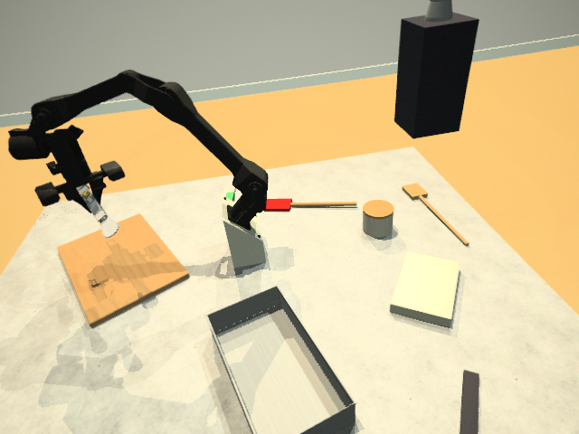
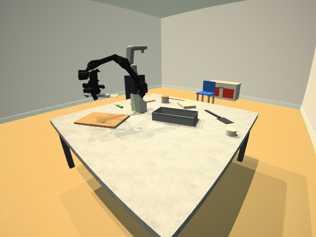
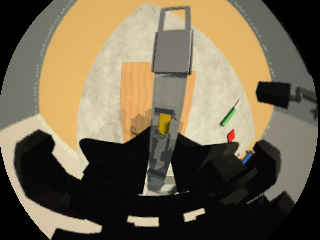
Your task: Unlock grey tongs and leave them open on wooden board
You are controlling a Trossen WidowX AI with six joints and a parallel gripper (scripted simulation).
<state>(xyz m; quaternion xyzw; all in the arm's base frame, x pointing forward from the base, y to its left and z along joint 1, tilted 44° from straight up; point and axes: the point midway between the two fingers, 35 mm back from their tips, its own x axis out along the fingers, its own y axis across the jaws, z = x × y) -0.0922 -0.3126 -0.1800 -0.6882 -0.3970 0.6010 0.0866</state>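
Observation:
My gripper point(image 1: 94, 205) point(image 2: 95, 97) point(image 3: 159, 129) is shut on the grey tongs point(image 1: 109, 228) point(image 2: 112, 96) point(image 3: 172, 90) and holds them in the air above the wooden board point(image 1: 77, 252) point(image 2: 86, 118) point(image 3: 134, 90). The fingers point down and grip the tongs along their arms, near a yellow mark. The tongs look roughly level in the exterior view, not tips-down. In the wrist view their arms lie together, with a square block and loop at the far end. Whether the lock is engaged cannot be told. The roasting tin point(image 1: 242, 310) point(image 2: 173, 118) stands on the table with nothing across it.
A grey wedge-shaped block point(image 1: 245, 250) point(image 2: 138, 103) stands between board and tin. A pot with an orange top point(image 1: 377, 219) point(image 2: 164, 98), a cream slab point(image 1: 428, 285) point(image 2: 186, 104), a red-headed spatula point(image 1: 279, 204) and a dark spatula point(image 1: 469, 406) point(image 2: 224, 120) lie farther off.

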